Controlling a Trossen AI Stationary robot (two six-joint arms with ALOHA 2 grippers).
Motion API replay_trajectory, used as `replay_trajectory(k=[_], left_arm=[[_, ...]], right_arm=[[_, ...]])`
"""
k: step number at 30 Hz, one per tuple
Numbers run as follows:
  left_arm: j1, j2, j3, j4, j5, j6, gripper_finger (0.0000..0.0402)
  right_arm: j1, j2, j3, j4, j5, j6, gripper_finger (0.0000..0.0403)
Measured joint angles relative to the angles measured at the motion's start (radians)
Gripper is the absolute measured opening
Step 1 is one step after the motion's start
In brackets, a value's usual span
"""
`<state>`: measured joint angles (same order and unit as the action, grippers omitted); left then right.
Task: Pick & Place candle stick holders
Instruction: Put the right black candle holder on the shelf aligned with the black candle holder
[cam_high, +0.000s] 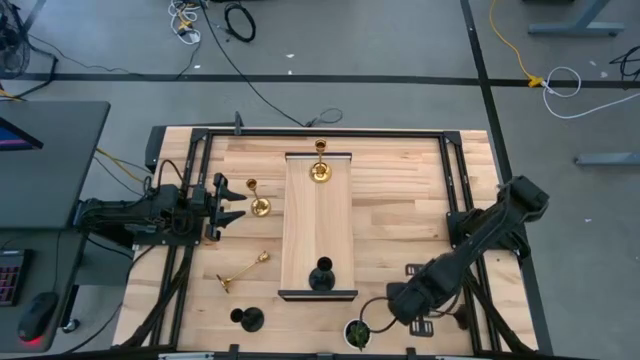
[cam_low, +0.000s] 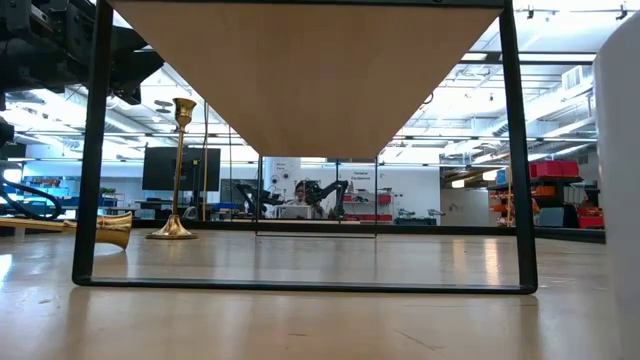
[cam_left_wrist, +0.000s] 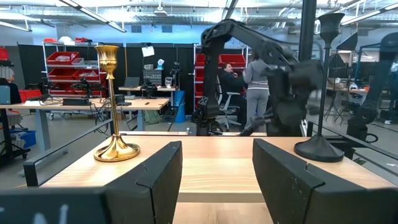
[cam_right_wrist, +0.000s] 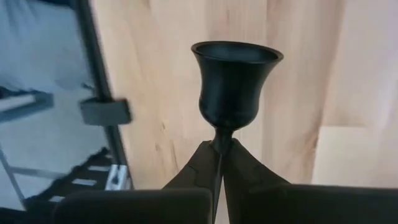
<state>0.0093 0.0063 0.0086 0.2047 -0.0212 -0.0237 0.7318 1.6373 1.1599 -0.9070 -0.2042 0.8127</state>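
Black and top-heavy, the candle stick holder (cam_right_wrist: 235, 84) pinched by its thin stem in the right gripper's fingers (cam_right_wrist: 214, 163) near the bench's front edge could swivel or slip, while the left gripper (cam_left_wrist: 216, 177), fingers spread, waits.

Pale, smooth wood with visible grain is seen in the table top (cam_high: 400, 190) and the raised board (cam_high: 318, 225). A glossy, brass-like metal sheen is shown by the gold candle stick holder (cam_left_wrist: 114, 106), while a matt black finish is shown by the black candle stick holder (cam_right_wrist: 236, 84) and the frame (cam_low: 98, 150).
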Motion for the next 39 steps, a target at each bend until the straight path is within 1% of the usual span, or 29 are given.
replay_trajectory(k=[2, 6, 10, 14, 19, 23, 28, 31, 35, 39], left_arm=[[0.000, 0.000, 0.000, 0.000, 0.000, 0.000, 0.0197], [0.000, 0.000, 0.000, 0.000, 0.000, 0.000, 0.0197], [0.000, 0.000, 0.000, 0.000, 0.000, 0.000, 0.0197], [0.000, 0.000, 0.000, 0.000, 0.000, 0.000, 0.0197], [0.000, 0.000, 0.000, 0.000, 0.000, 0.000, 0.0197], [0.000, 0.000, 0.000, 0.000, 0.000, 0.000, 0.0197], [0.000, 0.000, 0.000, 0.000, 0.000, 0.000, 0.0197], [0.000, 0.000, 0.000, 0.000, 0.000, 0.000, 0.0197], [0.000, 0.000, 0.000, 0.000, 0.000, 0.000, 0.0197], [0.000, 0.000, 0.000, 0.000, 0.000, 0.000, 0.0197]], right_arm=[[-0.010, -0.048, 0.000, 0.000, 0.024, -0.005, 0.0005], [-0.029, -0.134, 0.018, 0.016, 0.112, -0.046, 0.0005], [-0.043, -0.197, 0.064, 0.081, 0.241, -0.141, 0.0005], [-0.045, -0.234, 0.125, 0.099, 0.381, -0.247, 0.0005], [-0.045, -0.257, 0.184, 0.118, 0.564, -0.373, 0.0005], [-0.045, -0.264, 0.198, 0.182, 0.687, -0.476, 0.0005], [-0.042, -0.264, 0.200, 0.266, 0.817, -0.554, 0.0005], [-0.033, -0.264, 0.200, 0.334, 0.915, -0.587, 0.0005], [-0.015, -0.264, 0.200, 0.417, 0.976, -0.632, 0.0005], [0.009, -0.264, 0.200, 0.471, 1.045, -0.636, 0.0005]])
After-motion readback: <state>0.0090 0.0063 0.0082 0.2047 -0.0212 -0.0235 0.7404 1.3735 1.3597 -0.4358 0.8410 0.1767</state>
